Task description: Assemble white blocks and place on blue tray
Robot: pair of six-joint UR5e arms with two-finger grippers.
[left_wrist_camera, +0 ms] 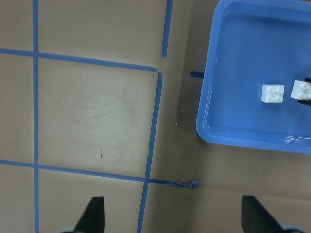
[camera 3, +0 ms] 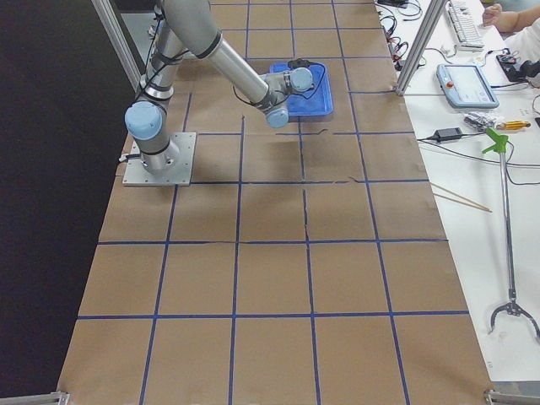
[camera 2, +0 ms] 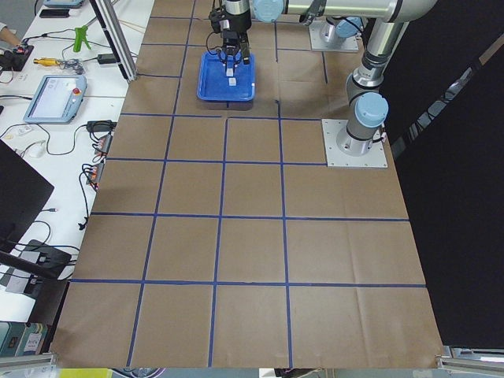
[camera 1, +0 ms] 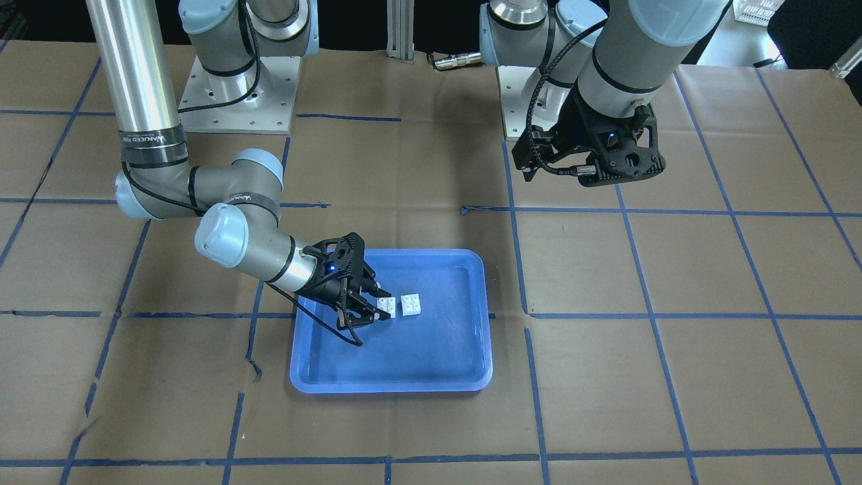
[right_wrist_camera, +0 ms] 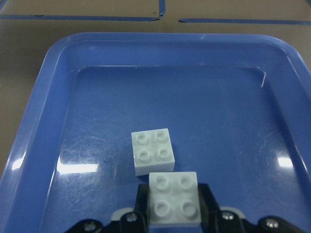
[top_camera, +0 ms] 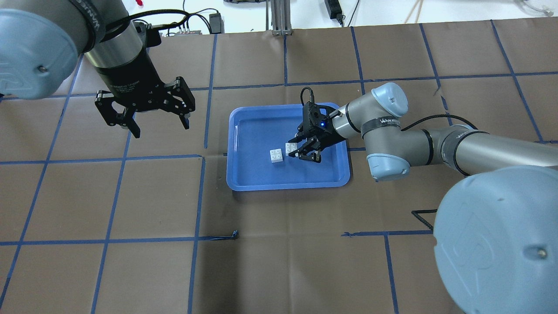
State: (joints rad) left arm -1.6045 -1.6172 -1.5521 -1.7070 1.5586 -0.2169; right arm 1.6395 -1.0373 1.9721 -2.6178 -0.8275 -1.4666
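Two white blocks lie in the blue tray [top_camera: 287, 185], side by side and apart. My right gripper [top_camera: 301, 152] reaches into the tray and is shut on one white block [top_camera: 290, 148]. In the right wrist view this block [right_wrist_camera: 173, 199] sits between the fingertips [right_wrist_camera: 209, 194]. The other white block [right_wrist_camera: 152, 151] rests free on the tray floor just ahead of it, and also shows in the overhead view [top_camera: 276, 155]. I cannot tell whether the gripped block is lifted. My left gripper [top_camera: 161, 126] is open and empty, hovering above the table left of the tray.
The table is covered in brown paper with a grid of blue tape. A loose tape end [top_camera: 235, 235] lies near the tray's robot-side edge. The arm base plates [camera 1: 236, 101] stand at the robot's side. Side benches hold tools and a teach pendant [camera 3: 468, 84].
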